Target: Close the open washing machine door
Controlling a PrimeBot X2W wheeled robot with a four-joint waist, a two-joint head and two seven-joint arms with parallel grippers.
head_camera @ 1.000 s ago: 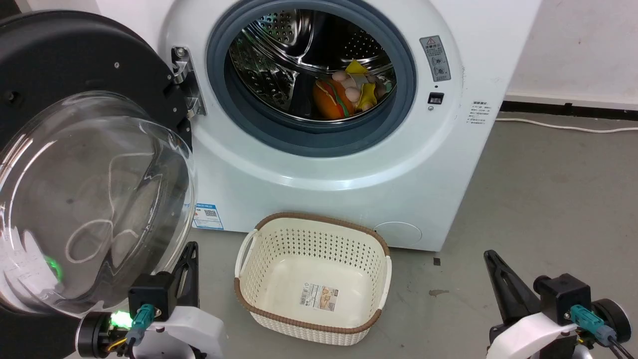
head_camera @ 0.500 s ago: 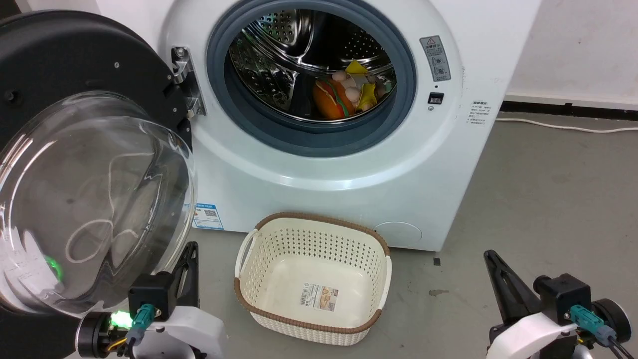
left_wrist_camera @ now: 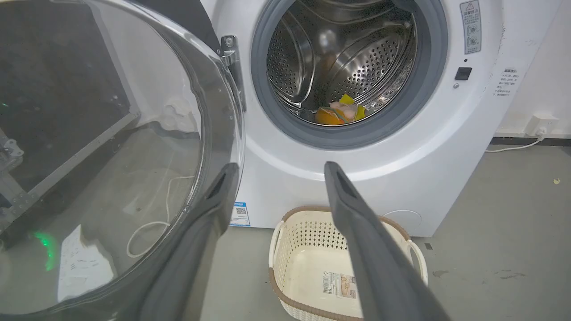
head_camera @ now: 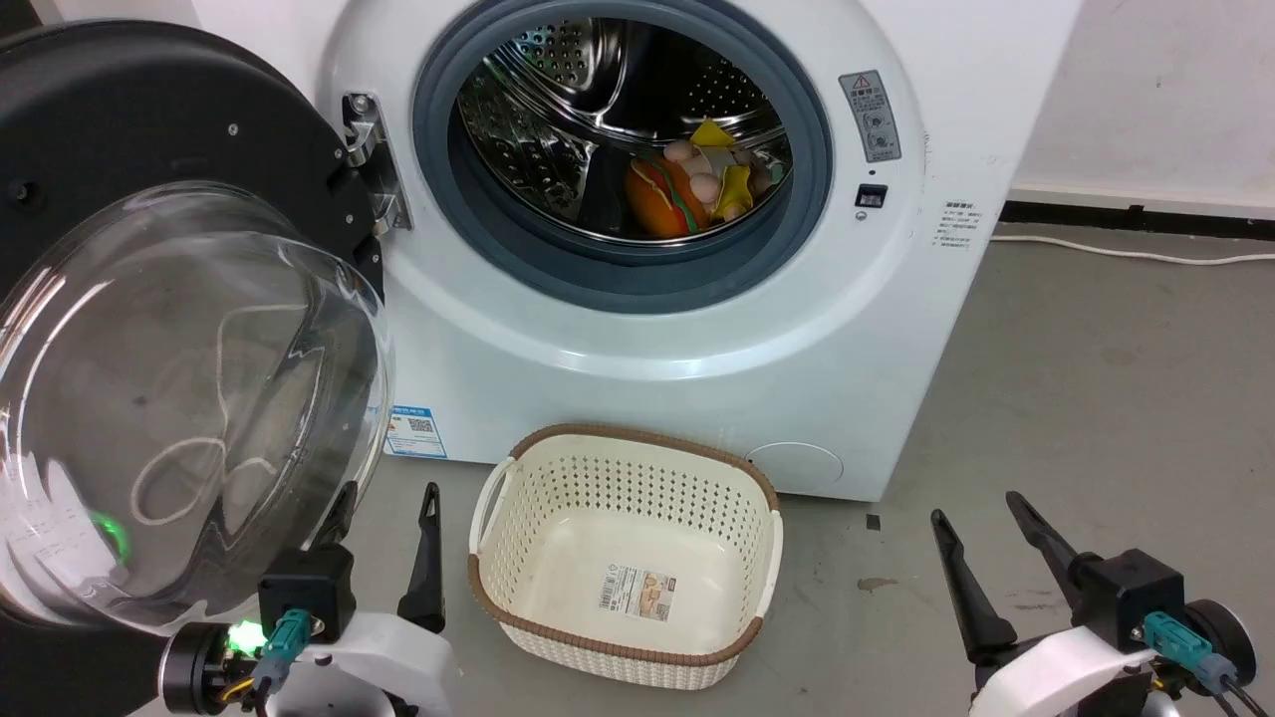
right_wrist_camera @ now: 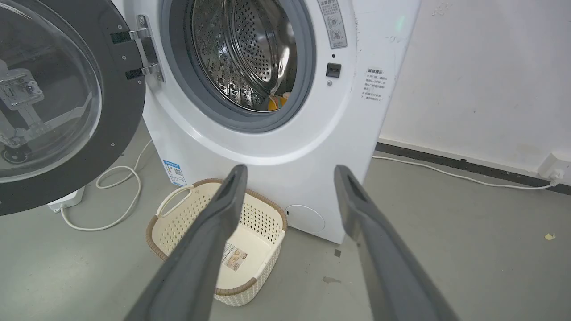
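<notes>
Plainly, the closing has not begun

The door (head_camera: 189, 378) stands swung wide on its hinge (head_camera: 374, 159) at the left of the washer (head_camera: 647, 339). Its glass bowl faces the robot, well apart from the drum mouth.

The left end effector (head_camera: 388, 488) sits low, just beside the door's lower edge, with its fingers spread and nothing held. Whether one finger touches the glass I cannot tell. The right end effector (head_camera: 974, 504) is low on the other side, equally spread and empty, well apart from the door.

By my reading none of the task is done: the full swing and the press onto the latch both remain. A basket (head_camera: 628, 435) stands on the floor before the washer and may lie near the door's sweep. The toys (head_camera: 687, 189) lie at the front of the drum, near the seal.
</notes>
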